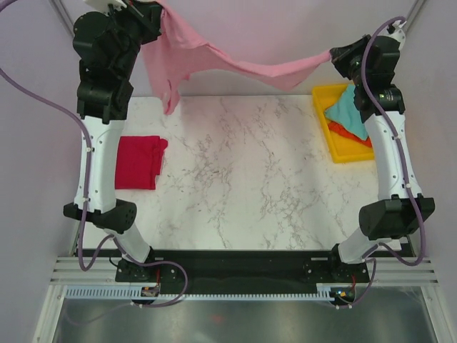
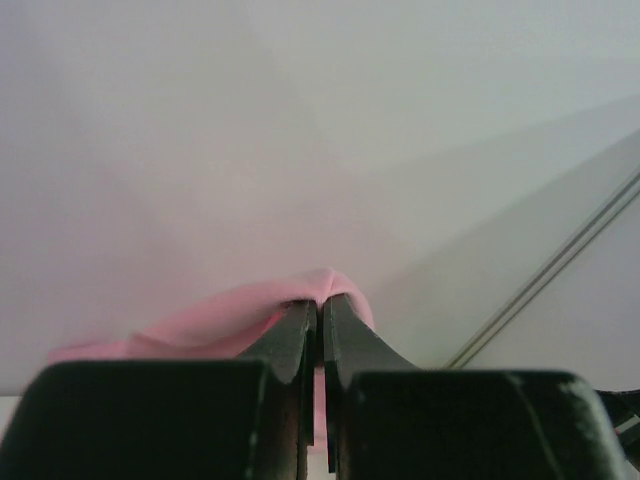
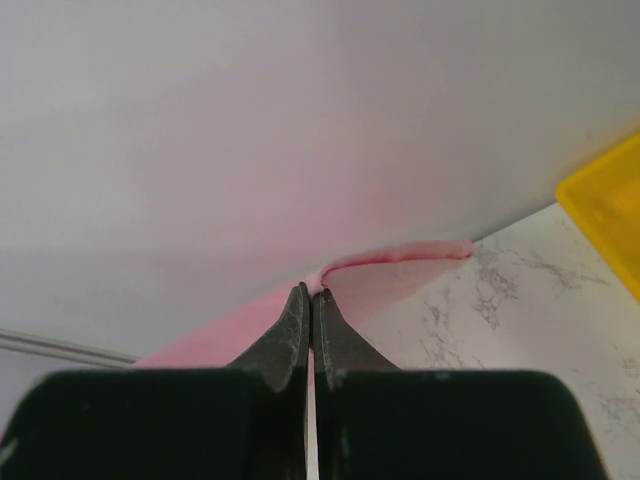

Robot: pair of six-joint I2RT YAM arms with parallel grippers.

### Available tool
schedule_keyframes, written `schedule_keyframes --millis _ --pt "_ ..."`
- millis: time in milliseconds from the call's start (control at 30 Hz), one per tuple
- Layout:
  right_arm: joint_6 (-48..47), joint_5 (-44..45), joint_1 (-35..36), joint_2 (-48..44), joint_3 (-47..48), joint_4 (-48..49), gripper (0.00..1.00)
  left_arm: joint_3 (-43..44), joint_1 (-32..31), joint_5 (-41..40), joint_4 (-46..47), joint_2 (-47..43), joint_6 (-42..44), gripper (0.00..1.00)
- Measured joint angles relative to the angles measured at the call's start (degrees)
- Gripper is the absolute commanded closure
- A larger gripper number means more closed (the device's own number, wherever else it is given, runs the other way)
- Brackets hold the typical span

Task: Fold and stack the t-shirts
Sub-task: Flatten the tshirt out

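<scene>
From above, the left arm [image 1: 100,143] stood reared up tall from the table's near-left corner, its upper links folded over, and the left gripper [image 1: 153,13] was clamped on one end of the pink shirt [image 1: 214,61]. The right arm [image 1: 389,150] rose steeply on the far right, and the right gripper [image 1: 334,54] pinched the shirt's other end. The thin, soft cloth hung in the air between them as a sagging band, with a loose wrinkled flap drooping below the left gripper over the far edge of the white, grey-veined marble table [image 1: 243,171]. A red shirt [image 1: 137,162] lay folded into a flat rectangle on the table's left side, beside the left arm. On the right, a shallow yellow plastic tray [image 1: 343,156] held a crumpled teal shirt [image 1: 346,107] lying over an orange shirt [image 1: 351,133]. In the left wrist view, the two black fingers [image 2: 290,340] were pressed together with pink fabric bunched around their tips against a plain pale wall. In the right wrist view, the black fingers [image 3: 292,335] met at a thin line, gripping a rolled pink edge that curved away to the right above the marble, with a corner of the tray at the right edge.
</scene>
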Motion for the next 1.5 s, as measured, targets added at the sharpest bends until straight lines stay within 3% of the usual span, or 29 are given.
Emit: schedule_keyframes --millis 133,333,567,867,1167,1367,1500 --pt "0.0 -0.6 -0.8 0.4 -6.7 1.5 1.0 -10.0 0.5 1.0 3.7 -1.3 1.6 0.98" --pt "0.0 -3.4 -3.7 -2.6 -27.5 7.2 1.0 -42.5 0.5 4.2 9.7 -7.8 0.6 0.98" --pt "-1.4 -3.5 -4.8 -11.3 -49.4 10.1 1.0 -67.0 -1.0 5.9 10.7 -18.5 -0.8 0.98" --pt "-3.1 -1.6 -7.9 -25.4 -67.8 13.9 1.0 -84.0 -2.8 6.3 13.7 -37.9 -5.2 0.98" --pt "-3.8 2.3 -8.6 -44.9 -81.9 10.5 1.0 -104.5 -4.9 7.1 11.2 -47.4 -9.3 0.98" --pt "-5.1 3.9 -8.6 -51.2 -82.8 6.8 1.0 -107.1 -4.9 7.0 7.1 -57.1 -10.4 0.98" --pt "-5.6 3.9 -8.6 -49.1 -82.4 6.6 1.0 -105.2 -5.0 5.7 5.7 -55.5 -10.6 0.98"
